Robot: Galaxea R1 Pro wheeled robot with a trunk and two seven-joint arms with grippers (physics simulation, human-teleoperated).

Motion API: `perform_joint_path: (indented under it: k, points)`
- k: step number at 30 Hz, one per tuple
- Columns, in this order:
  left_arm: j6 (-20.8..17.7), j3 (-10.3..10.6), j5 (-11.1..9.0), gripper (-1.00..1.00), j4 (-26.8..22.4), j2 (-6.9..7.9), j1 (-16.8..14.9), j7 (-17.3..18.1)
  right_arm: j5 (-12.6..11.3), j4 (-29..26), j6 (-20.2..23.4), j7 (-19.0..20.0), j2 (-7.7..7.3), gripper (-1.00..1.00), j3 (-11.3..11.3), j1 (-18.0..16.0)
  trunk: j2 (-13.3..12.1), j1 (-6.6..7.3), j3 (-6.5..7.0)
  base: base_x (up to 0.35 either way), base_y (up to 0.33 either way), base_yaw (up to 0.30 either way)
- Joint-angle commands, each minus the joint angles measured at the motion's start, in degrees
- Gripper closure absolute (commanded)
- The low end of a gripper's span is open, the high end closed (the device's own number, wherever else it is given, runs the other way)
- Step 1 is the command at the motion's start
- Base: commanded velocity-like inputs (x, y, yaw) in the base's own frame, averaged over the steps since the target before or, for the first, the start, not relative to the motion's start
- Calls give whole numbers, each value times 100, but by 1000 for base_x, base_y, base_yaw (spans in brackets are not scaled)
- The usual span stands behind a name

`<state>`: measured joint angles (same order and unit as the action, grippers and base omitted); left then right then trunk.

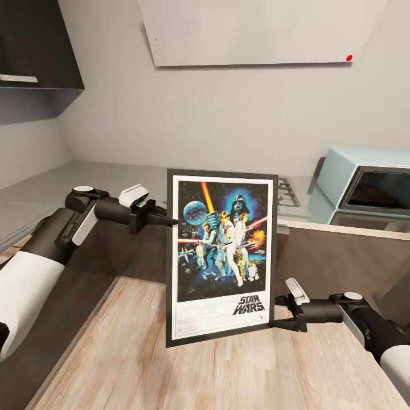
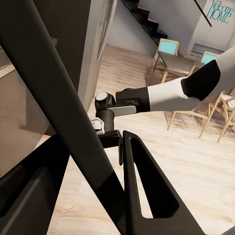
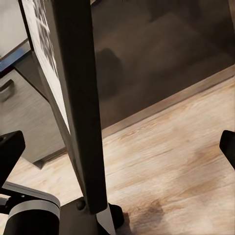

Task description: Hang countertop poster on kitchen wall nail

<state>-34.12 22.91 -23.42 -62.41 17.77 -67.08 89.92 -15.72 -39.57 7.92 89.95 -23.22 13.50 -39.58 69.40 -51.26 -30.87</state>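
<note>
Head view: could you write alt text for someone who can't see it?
A framed Star Wars poster is held upright in mid-air over a wooden floor, with the left gripper at its upper left edge and the right gripper at its lower right corner. Behind it are a grey countertop and wall.

Bright, even rendered light; soft shadows, sharp focus
</note>
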Motion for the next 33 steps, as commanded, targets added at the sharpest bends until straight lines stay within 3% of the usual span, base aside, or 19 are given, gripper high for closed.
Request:
perform_joint_path:
  k: [1,8,9,21,22,33]
  points:
    - [-62,21,-31,100,1,7,-7,8,-54,2,60,5,-9,-100,38,-6,4,0,-6,0,0,0]
    - [-64,21,-31,100,1,7,-7,8,-54,2,59,5,-5,-100,38,-6,4,0,-6,0,0,0]
    - [-63,21,-31,100,1,7,-7,8,-54,2,58,5,-4,100,37,-6,4,0,-6,0,0,0]
    - [-68,21,-31,100,1,7,-7,8,-54,2,60,5,-6,100,38,-6,4,0,-6,0,0,0]
    - [-68,21,-31,-100,1,7,-7,8,-54,2,60,5,-6,100,38,-6,4,0,-6,0,0,0]
    - [-94,21,-31,-100,14,7,-7,8,-54,2,60,5,-7,100,38,-6,4,0,-6,0,0,0]
